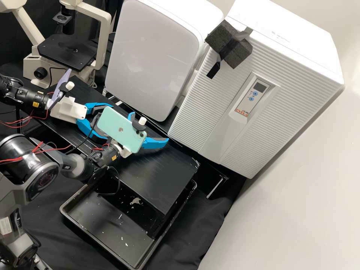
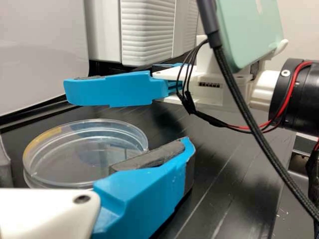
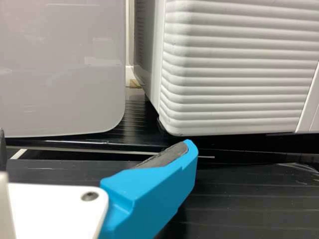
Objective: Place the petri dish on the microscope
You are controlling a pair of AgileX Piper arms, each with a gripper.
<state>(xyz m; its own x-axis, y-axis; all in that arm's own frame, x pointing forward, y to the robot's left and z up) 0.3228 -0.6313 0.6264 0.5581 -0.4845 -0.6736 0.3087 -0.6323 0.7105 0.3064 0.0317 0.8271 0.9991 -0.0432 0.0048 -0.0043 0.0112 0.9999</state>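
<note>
Meanwhile, left-wrist view: petri dish [image 2: 75, 158] ungripped between left gripper's [image 1: 107, 123] spread fingers; right gripper [image 1: 149, 128] gapes empty.

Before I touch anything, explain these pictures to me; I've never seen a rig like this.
These are two dark grey robot arms, each ending in a white gripper with blue fingers. The high view comes from a fixed camera looking down; each wrist view, from a camera on that arm. A clear petri dish lies on a black board, between the open fingers of the left gripper; whether they touch it, I can't tell. The right gripper is open and holds nothing. A black tray reaches partly under the board, and a microscope stands at the high view's upper left.
</note>
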